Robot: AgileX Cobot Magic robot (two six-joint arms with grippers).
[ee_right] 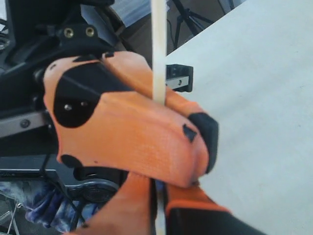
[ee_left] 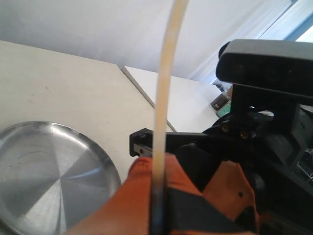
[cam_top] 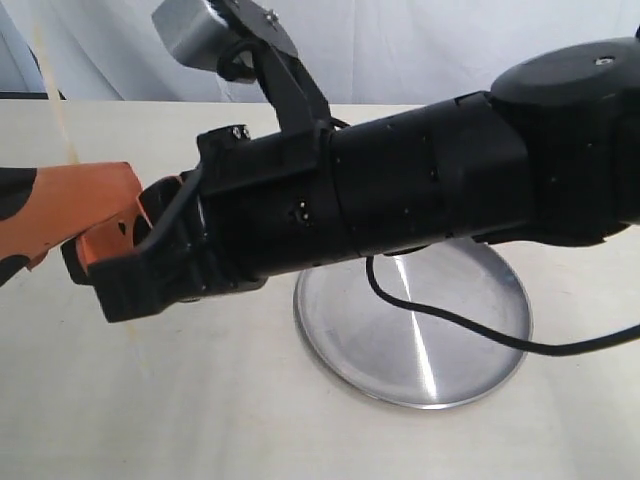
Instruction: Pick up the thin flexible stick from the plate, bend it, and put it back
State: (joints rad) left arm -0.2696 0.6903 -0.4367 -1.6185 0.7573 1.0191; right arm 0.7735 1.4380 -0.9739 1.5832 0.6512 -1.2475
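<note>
While the silver plate sat on the table w/ a black cable crossing above it, L gripper & R gripper were both clamped on the thin flexible stick, near-upright, off beside the plate.

The plate lies on the table, right of left claw and right claw around the stick.

Bright even light, glare streaks on plate, foreground blurred

Cream table, white curtain
</note>
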